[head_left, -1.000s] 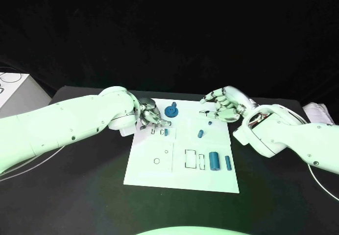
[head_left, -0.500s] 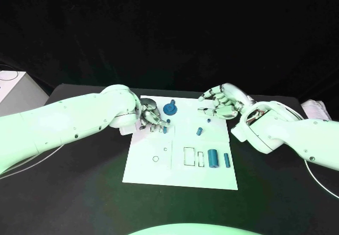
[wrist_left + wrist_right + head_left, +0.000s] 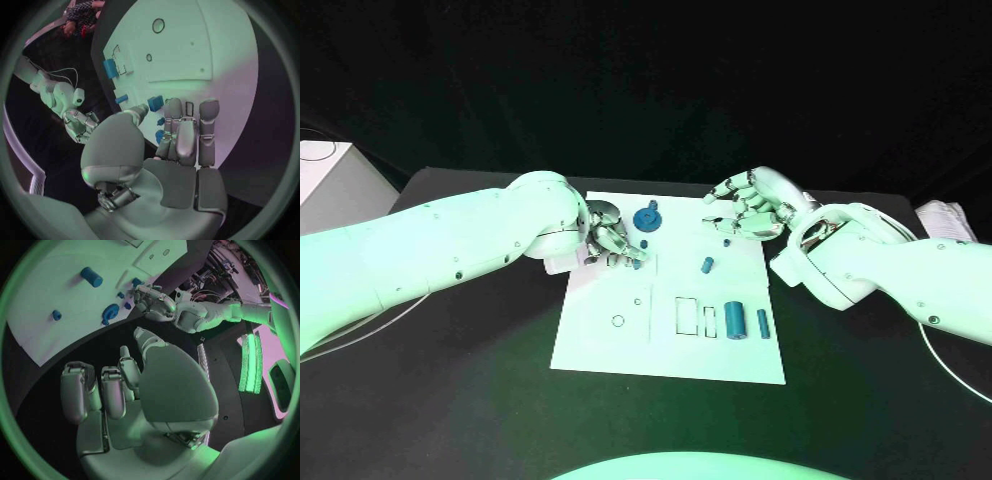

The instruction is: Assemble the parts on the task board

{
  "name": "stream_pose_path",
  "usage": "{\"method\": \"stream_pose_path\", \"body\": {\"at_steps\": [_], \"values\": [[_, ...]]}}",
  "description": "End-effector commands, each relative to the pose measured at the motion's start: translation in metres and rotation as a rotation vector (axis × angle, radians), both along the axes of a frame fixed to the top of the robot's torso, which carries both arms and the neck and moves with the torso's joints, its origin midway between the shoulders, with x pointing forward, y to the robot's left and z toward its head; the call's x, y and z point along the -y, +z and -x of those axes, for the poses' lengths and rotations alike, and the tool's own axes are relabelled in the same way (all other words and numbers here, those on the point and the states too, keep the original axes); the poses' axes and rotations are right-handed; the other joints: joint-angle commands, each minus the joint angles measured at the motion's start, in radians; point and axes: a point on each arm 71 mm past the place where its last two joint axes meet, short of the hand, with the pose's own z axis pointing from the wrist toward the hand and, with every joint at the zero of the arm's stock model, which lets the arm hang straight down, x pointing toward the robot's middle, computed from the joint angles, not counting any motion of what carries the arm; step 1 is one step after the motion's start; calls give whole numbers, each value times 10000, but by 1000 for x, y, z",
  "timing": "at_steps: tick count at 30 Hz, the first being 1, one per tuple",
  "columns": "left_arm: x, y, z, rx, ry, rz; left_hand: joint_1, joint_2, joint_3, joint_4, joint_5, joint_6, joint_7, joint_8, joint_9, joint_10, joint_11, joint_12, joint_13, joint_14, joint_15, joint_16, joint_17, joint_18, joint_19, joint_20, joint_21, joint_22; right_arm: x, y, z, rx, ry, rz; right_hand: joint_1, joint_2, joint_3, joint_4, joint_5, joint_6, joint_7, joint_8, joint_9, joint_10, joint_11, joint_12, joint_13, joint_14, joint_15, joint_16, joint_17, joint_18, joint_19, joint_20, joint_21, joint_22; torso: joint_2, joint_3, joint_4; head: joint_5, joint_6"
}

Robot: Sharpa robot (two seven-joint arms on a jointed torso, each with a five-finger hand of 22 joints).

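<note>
Silver fingers of your left hand [image 3: 607, 242] bunch on small blue parts [image 3: 638, 257] at the task board [image 3: 617, 345]; right hand [image 3: 747, 215] hovers curled, empty; seating likely comes next

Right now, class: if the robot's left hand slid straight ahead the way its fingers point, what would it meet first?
Probably the small blue parts lying just past the left hand fingertips on the task board, though depth is hard to judge.

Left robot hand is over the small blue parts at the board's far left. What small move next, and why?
Probably close the left robot hand on the small blue part by its fingertips: the fingers hover over it, holding nothing visible. The right robot hand holds nothing over the task board.
</note>
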Motion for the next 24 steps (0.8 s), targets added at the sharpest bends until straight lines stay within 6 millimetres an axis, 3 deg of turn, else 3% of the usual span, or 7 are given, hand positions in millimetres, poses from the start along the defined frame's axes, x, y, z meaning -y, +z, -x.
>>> {"method": "stream_pose_path", "body": {"at_steps": [1, 14, 24], "values": [[3, -1, 2, -247, -171, 57, 82, 23, -40, 4, 16, -86, -24, 75, 40, -109, 6, 53, 15, 52, 0, 71, 13, -183, 60, -4, 57, 13, -1, -1, 0, -94, 76, 49, 39, -54, 84, 14, 68, 43, 8, 48, -15, -96, 1, -34, -6, 906, 15, -72, 2106, 178, 386, 37, -59, 1443, 6, 4, 0, -5, -13], [7, 0, 2, -271, -22, 447, 926, 229, 245, -36, 44, -170, -58, 106, 292, -225, -27, 161, 27, 25, -25, 102, 16, -182, 9, -12, 121, 49, -2, -3, -1, -211, 98, 112, 39, -54, 84, 14, 68, 43, 8, 48, -15, -96, 1, -34, -6, 906, 15, -72, 2106, 178, 386, 37, -59, 1443, 7, 9, 14, 36, -65], [8, -1, 2, -431, -15, 545, 1762, 376, 905, -108, 43, -215, -98, 60, 473, -280, -64, 178, -35, 18, -54, 126, 26, -188, -20, -22, 188, 106, -3, -5, -1, -303, 124, 158, 30, -53, 96, 23, 78, 50, 8, 54, -16, -91, 1, -29, -3, 904, 16, -75, 2101, 176, 390, 37, -50, 1451, 4, 15, 7, 12, -113]]}}
